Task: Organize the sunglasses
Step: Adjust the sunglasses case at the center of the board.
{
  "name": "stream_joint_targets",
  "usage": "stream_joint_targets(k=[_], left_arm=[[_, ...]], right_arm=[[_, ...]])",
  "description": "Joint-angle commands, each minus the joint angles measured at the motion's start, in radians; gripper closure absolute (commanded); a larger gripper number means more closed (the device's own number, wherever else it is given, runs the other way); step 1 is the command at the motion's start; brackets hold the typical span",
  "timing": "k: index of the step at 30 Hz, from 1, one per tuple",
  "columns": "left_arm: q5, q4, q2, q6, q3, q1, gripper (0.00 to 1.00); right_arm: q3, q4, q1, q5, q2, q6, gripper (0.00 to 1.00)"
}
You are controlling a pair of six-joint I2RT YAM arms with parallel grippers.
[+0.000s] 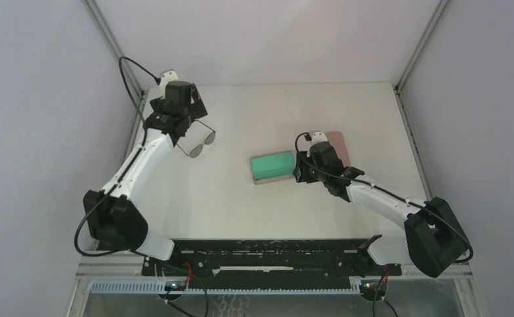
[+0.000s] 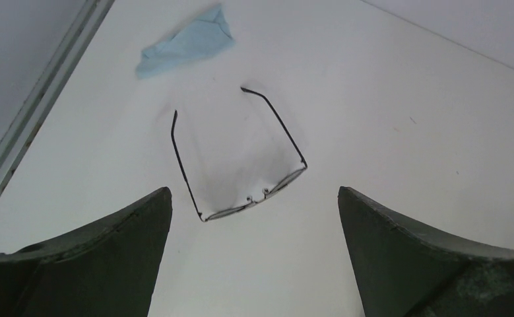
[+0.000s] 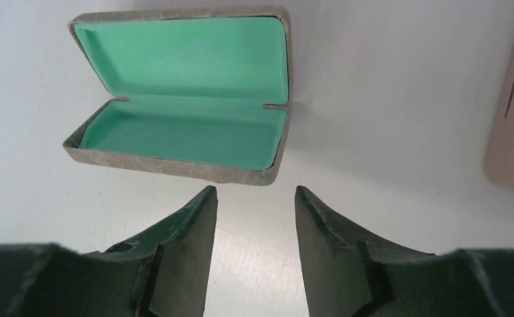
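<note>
Wide spread on left gripper (image 2: 254, 193), nothing gripped, hovering over white table (image 2: 406, 99). Just ahead of its fingertips and centred between them: wire-frame sunglasses (image 2: 259, 195), thin black frame lying on the table, lens front nearest the gripper, temples unfolded and pointing away from it, apart from both fingers. Farther ahead and a bit to its left, past the temple tips: crumpled light blue cloth (image 2: 187, 43), not touching the glasses. Along its far left: metal rail (image 2: 39, 99) at the table edge. Partly apart on right gripper (image 3: 255, 190), narrow gap, empty. Just ahead and slightly to its left: open glasses case (image 3: 188, 99), grey-brown shell, mint-green lining fully exposed, lid laid back away from the gripper. Only bare table between fingertips and the case's near wall. Off to its right, cut by the view edge: pink case (image 3: 513, 119), looks closed, apart from the open one.
</note>
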Motion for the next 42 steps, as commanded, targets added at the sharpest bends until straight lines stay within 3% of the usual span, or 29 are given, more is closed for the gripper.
stream_joint_targets(k=[1,10,20,42], left_arm=[[0.042,-0.018,0.124,0.026,0.170,0.081,0.02],[0.066,-0.086,0.336,0.073,0.378,0.175,0.04],[0.118,-0.150,0.467,0.076,0.514,0.260,0.04],[0.255,-0.327,0.710,0.038,0.799,0.402,0.06]], right_arm=[[-0.024,0.057,0.012,-0.009,-0.040,0.023,0.53],[0.011,0.093,-0.031,-0.012,-0.052,-0.020,0.53],[0.154,0.036,-0.033,-0.009,0.185,-0.019,0.53],[0.060,0.003,0.032,0.033,0.216,0.026,0.53]])
